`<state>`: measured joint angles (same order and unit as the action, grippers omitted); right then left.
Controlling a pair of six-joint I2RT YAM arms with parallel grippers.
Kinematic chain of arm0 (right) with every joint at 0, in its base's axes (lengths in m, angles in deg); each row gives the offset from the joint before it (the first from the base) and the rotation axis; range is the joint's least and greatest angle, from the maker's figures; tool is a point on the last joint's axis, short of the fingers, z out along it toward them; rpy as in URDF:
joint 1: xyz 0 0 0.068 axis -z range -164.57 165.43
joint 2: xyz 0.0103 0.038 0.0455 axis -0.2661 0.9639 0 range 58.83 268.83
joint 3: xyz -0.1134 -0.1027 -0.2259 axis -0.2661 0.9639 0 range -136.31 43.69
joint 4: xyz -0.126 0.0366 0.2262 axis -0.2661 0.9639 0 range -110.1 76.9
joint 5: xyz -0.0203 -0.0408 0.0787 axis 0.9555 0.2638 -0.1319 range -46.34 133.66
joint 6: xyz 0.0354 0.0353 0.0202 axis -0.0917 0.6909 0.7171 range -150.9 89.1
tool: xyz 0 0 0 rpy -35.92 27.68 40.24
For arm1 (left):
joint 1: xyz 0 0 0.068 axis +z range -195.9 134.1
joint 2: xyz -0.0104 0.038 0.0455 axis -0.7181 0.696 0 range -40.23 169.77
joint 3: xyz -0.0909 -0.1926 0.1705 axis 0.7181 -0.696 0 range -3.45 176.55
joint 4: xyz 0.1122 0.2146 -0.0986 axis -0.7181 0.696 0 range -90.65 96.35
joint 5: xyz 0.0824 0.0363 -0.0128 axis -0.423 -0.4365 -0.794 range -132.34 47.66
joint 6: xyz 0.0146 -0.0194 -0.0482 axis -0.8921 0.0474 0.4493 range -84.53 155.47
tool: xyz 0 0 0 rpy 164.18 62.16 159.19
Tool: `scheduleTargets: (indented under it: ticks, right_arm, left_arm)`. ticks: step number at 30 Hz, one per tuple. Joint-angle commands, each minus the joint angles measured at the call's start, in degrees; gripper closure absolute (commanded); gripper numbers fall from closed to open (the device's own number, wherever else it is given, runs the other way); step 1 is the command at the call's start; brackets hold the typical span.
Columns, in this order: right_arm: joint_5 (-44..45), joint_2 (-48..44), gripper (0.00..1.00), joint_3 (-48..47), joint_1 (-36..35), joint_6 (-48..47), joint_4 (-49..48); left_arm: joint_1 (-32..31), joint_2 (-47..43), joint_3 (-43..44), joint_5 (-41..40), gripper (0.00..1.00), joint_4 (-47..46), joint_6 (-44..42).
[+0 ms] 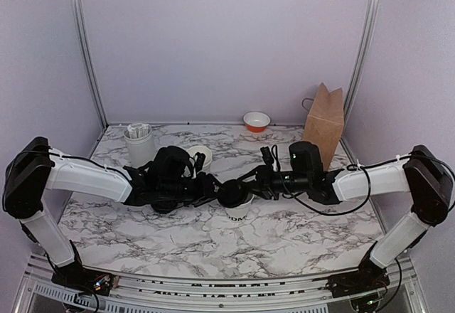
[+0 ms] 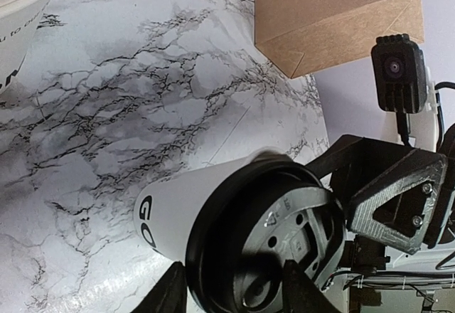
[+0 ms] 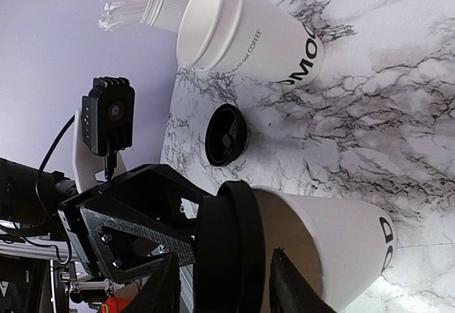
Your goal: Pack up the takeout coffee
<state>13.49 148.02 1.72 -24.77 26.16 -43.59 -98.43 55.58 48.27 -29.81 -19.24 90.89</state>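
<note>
The takeout coffee cup (image 1: 239, 212), white with dark lettering low on its side, stands mid-table with a black lid (image 1: 231, 193) tipped up at its open mouth. Both grippers meet at it from opposite sides. In the left wrist view the cup (image 2: 178, 206) and lid (image 2: 270, 242) fill the lower frame. My left gripper (image 2: 234, 292) is open, with one finger beside the cup wall and the other over the lid top. In the right wrist view my right gripper (image 3: 224, 288) is open and straddles the lid (image 3: 227, 249) and the cup's (image 3: 341, 249) rim the same way.
A stack of nested white cups (image 3: 242, 35) and a spare black lid (image 3: 226, 135) sit just behind. A white holder with packets (image 1: 138, 142) stands back left. A brown paper bag (image 1: 323, 124) stands back right, with a small white and orange bowl (image 1: 257, 121) beside it.
</note>
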Motion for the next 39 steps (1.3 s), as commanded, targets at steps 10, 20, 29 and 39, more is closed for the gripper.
scheduleTargets:
  ticks: [10, 20, 29, 39]
  right_arm:
    - [3.72, -4.36, 0.55, -1.22, 0.30, -2.67, 5.18]
    - [7.99, -6.57, 0.53, -3.55, 0.00, -6.23, 11.95]
    - [13.52, -7.54, 0.50, -6.94, -1.61, -10.43, 18.64]
    - [29.04, -8.21, 0.38, -14.29, -6.06, -20.61, 34.22]
  left_arm:
    - [-0.58, 1.44, 2.75, -0.66, 0.54, 2.05, -1.21]
    - [-0.90, 1.93, 4.06, -0.58, 0.54, 2.37, -1.19]
    - [-1.07, 2.71, 5.00, -0.24, 0.54, 2.74, -1.02]
    - [-1.17, 2.85, 5.49, -0.38, 0.54, 3.41, -1.10]
